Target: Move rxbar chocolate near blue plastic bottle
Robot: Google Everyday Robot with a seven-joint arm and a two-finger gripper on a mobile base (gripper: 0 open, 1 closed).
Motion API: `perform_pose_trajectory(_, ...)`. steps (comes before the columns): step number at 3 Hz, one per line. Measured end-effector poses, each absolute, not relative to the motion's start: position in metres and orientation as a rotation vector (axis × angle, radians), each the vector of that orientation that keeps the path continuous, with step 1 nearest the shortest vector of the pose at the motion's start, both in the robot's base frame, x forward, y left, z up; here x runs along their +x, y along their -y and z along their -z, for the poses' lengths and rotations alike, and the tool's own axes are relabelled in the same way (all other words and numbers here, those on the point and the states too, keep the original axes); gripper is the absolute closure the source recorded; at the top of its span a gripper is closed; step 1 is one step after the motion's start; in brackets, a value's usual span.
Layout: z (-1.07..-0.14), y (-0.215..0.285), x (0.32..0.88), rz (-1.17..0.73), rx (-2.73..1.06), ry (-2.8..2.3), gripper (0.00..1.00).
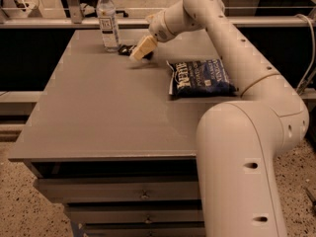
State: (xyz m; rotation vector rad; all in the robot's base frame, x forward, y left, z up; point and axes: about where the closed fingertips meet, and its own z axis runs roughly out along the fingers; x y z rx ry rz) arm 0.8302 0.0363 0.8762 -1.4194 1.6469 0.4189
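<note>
Grey table with blue plastic bottle, rxbar chocolate, blue bag; end effector just above.

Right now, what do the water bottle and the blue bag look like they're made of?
The blue plastic bottle looks like clear glossy plastic: the background shows through it, and it has a white cap. The blue bag is probably thin film: puffy, with shiny creases. The gripper is next to the rxbar chocolate, near the bottle.
</note>
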Motion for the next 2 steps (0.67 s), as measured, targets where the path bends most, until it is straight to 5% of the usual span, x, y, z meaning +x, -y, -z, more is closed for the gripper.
perform_pose_trajectory(2, -0.920, 0.016, 0.784, -0.422, -1.400, -1.623, 0.00)
